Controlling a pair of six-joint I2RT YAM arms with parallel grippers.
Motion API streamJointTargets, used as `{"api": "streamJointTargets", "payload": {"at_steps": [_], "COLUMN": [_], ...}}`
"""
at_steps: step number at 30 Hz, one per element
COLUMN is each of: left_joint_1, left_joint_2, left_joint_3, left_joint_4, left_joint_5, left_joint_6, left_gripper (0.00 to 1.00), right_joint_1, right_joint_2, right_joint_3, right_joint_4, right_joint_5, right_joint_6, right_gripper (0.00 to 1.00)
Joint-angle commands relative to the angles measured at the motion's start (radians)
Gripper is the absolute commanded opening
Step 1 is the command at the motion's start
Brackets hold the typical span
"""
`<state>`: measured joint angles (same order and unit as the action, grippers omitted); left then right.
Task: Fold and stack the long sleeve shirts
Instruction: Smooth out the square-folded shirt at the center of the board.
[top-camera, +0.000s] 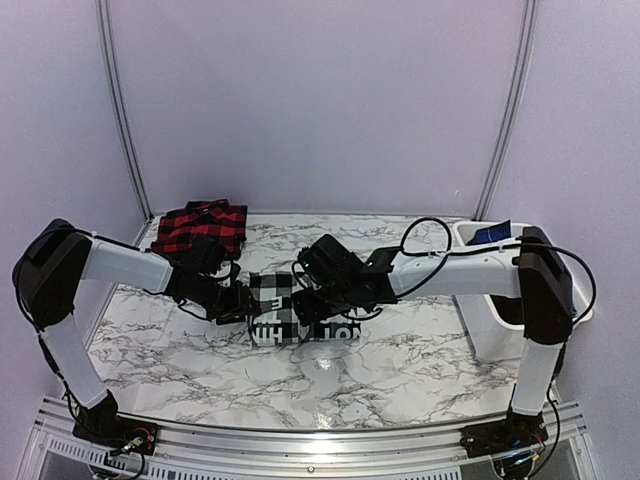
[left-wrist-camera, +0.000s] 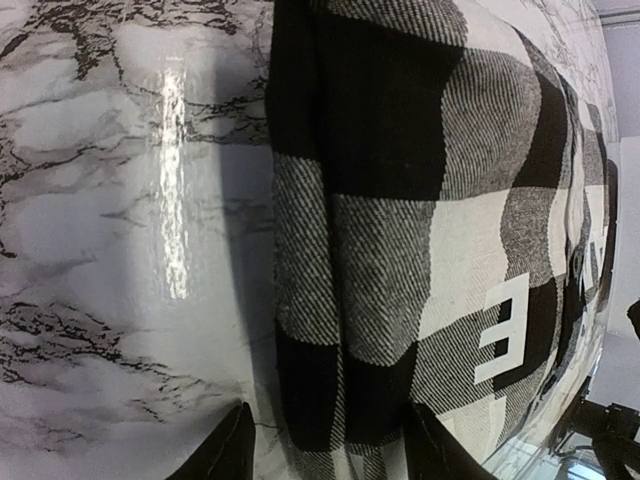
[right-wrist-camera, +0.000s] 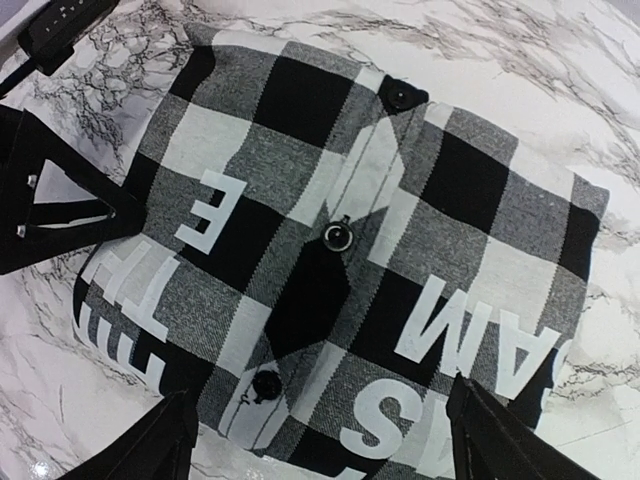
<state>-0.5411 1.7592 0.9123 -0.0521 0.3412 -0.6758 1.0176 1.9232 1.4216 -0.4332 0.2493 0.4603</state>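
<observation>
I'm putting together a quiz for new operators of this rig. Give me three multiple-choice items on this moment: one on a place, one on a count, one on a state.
1. Where on the table does the red-and-black shirt lie?
A far left corner; B centre; C near right corner.
2. How many buttons show on the black-and-white shirt in the right wrist view?
A one; B three; C six.
3. How does the right gripper stand?
A open above the black-and-white shirt; B shut on a sleeve; C shut on the collar.

Key:
1 A, the top view shows it folded at the far left.
2 B, three dark buttons run down its front.
3 A, its fingers stand wide apart over the cloth.
</observation>
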Motion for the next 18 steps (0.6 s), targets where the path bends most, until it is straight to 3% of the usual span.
{"api": "streamJointTargets", "payload": {"at_steps": [1, 7, 18], "left_joint_1": [-0.004, -0.031, -0.051], "left_joint_2": [0.021, 0.07, 0.06], "left_joint_3": [0.034, 0.057, 0.059], "left_joint_4": [-0.062, -0.092, -0.081], "left_joint_5": [-0.003, -0.032, -0.056], "left_joint_6": [0.032, 0.02, -0.044], "left_gripper": [0.53, 0.49, 0.21], "right_joint_1": [-0.032, -0.094, -0.167], "right_joint_2": [-0.075, -0.146, -0.19], "right_joint_3": [-0.063, -0.168, -0.299], "right_joint_4": [0.032, 0.085, 0.175], "right_joint_5": [0.004, -0.026, -0.088], "right_joint_6": [0.016, 0.038, 0.067], "right_gripper": [0.82, 0.82, 0.75]}}
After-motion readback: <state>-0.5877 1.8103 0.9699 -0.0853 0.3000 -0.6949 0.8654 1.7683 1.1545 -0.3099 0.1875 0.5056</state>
